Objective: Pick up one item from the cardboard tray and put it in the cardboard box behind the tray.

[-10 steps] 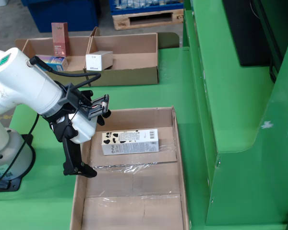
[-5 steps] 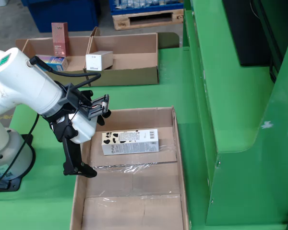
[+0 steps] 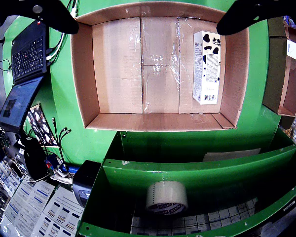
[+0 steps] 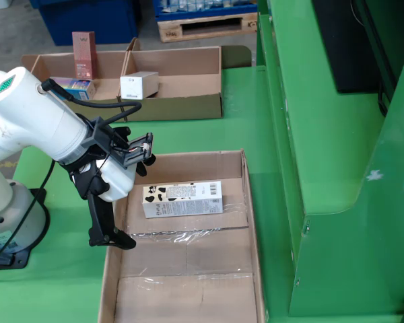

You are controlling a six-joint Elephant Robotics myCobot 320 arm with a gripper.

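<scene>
Your item: cow-print carton [image 4: 182,199], flat on floor of cardboard tray [image 4: 253,222], toward tray's far end in fixed view. Gripper [image 4: 122,202] beside tray's left wall, above rim, clear of carton; jaws apart, empty. Cardboard box [image 4: 182,104] beyond tray's far end, holding white box [image 4: 139,85].

Even, diffuse overhead light is filling both views, casting only soft shadows. Glare is glinting off the clear tape [image 3: 175,59] on the cardboard tray [image 4: 250,222] floor. The wrist view is bending strongly toward its rim, darkening at 7 o'clock, where the papers [image 3: 19,207] are perhaps blurring slightly. The fixed view is staying sharp throughout.
</scene>
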